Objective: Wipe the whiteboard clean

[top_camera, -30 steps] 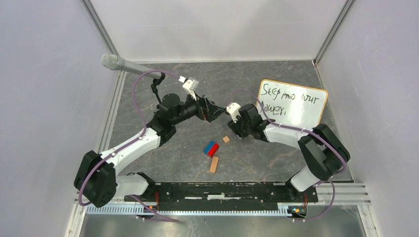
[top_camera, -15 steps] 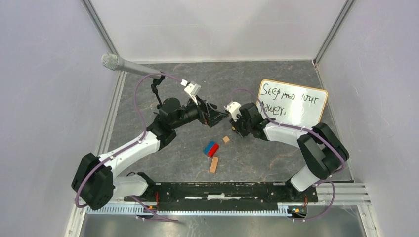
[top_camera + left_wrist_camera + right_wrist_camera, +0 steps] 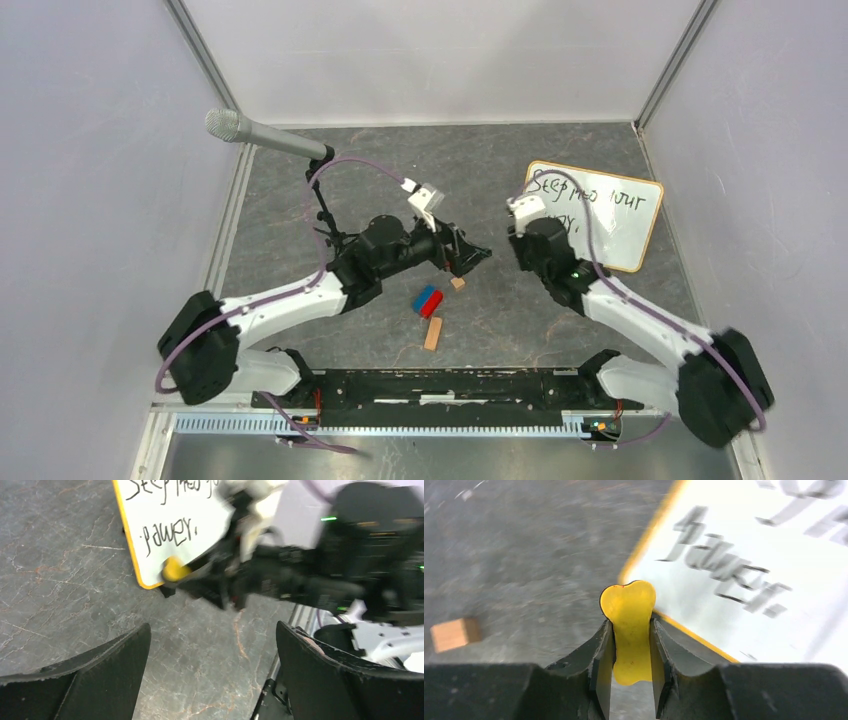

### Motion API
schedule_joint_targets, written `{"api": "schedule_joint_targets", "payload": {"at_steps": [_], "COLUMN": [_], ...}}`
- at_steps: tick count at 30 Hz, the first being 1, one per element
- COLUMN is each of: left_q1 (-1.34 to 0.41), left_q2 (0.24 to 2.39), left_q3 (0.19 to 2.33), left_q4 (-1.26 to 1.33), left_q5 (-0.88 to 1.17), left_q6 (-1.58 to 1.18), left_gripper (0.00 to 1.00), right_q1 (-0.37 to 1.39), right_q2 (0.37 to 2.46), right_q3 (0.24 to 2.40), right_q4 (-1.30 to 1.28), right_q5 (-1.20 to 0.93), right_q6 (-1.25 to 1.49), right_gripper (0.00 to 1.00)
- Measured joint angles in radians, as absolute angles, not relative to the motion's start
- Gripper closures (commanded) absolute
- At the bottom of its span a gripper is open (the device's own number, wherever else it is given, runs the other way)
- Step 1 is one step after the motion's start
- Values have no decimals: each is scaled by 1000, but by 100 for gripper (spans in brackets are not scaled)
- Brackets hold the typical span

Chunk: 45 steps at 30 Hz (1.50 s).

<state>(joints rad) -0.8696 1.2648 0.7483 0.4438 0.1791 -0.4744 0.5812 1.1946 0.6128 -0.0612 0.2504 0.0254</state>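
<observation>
Right wrist view showed the right gripper (image 3: 630, 630) clamped on a yellow bone-shaped piece (image 3: 628, 600) by a corner of the whiteboard (image 3: 744, 540), which lay far right on the table (image 3: 400, 170); the left gripper (image 3: 212, 630) gaped wide

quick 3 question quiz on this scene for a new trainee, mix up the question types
1. True or false: the whiteboard is wiped clean.
2. What is between the fingers of the right gripper?
A) a yellow bone-shaped piece
B) a green marker
C) nothing
3. Fill in the blank: the left gripper has its jaws ____.

Key
1. False: handwriting shows on the board.
2. A: the fingers are closed on it, near the board's corner.
3. Open, with nothing between them.
</observation>
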Motion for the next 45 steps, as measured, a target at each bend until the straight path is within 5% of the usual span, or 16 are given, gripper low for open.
{"api": "schedule_joint_targets", "payload": {"at_steps": [9, 19, 25, 33, 45], "left_q1": [-884, -867, -799, -685, -690], "left_q2": [1649, 2034, 2112, 2231, 2339], "left_q3": [1039, 1449, 1458, 1552, 1690], "left_q4": [425, 393, 421, 469, 474], "left_q5": [165, 239, 301, 456, 592], "left_q6": [-462, -477, -516, -555, -560], "left_gripper": [2, 21, 35, 41, 61], "right_q1": [352, 164, 99, 76, 76], "right_q2": [809, 861, 914, 1011, 989], "right_q3": [514, 506, 504, 473, 397], "right_q4": [-130, -46, 139, 362, 417], "right_q5": [536, 498, 390, 313, 304], "right_q6": [126, 106, 105, 107, 43], "right_gripper": [86, 85, 87, 89, 89]}}
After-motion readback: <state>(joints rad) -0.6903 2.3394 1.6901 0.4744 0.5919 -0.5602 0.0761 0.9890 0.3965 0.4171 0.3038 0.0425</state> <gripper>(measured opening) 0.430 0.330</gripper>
